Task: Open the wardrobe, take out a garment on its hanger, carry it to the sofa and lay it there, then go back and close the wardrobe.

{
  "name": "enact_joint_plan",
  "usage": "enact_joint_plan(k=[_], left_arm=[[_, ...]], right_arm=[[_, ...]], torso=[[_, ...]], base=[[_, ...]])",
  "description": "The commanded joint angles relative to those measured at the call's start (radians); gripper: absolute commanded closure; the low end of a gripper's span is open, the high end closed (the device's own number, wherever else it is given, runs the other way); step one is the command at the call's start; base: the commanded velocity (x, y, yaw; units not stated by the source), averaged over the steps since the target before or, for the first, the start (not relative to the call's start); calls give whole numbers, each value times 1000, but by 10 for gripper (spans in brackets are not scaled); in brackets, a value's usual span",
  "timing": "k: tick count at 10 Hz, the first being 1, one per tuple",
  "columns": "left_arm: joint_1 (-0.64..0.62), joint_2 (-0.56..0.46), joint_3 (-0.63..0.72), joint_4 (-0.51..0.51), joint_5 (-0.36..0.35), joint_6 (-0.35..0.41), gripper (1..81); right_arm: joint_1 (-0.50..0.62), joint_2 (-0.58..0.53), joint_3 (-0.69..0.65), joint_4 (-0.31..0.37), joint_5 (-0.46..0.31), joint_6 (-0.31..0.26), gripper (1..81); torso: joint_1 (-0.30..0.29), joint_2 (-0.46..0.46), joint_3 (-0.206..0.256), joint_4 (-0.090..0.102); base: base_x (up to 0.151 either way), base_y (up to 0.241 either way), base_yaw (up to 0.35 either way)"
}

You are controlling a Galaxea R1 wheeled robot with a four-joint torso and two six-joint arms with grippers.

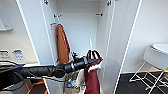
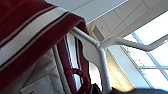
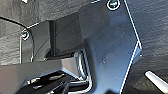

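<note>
The wardrobe (image 1: 80, 25) stands open in the head view, both white doors swung wide. My left arm reaches in from the left. Its gripper (image 1: 91, 61) is shut on the hanger (image 1: 90, 45) just under the thin white hook, which points straight up. The garment (image 1: 92, 77), maroon with white trim, hangs down from the gripper in front of the wardrobe opening, apart from the rail. Up close in the left wrist view I see the striped maroon collar (image 2: 30, 32) draped over the white hanger (image 2: 103, 65). The right wrist view looks down at dark floor.
An orange jacket (image 1: 62, 46) still hangs on the left inside the wardrobe. Small items (image 1: 71, 83) lie on the wardrobe floor. The right door (image 1: 120, 37) stands close to the garment. A white chair (image 1: 156, 60) is at the right on dark flooring.
</note>
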Motion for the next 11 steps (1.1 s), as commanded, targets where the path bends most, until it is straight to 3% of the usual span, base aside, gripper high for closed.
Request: enact_joint_plan(k=[1,4,11], left_arm=[[-180,2,29,50,-104,28,811],[-177,4,25,47,-104,25,811],[-177,-22,19,56,-89,19,811]], right_arm=[[22,2,-2,4,-50,-3,10],[20,2,-2,6,-48,-3,10],[17,1,-4,0,-50,-5,10]], torso=[[0,0,0,0],[-3,-2,1,0],[-3,-1,1,0]], base=[[0,0,0],[0,0,-152],[0,0,-291]])
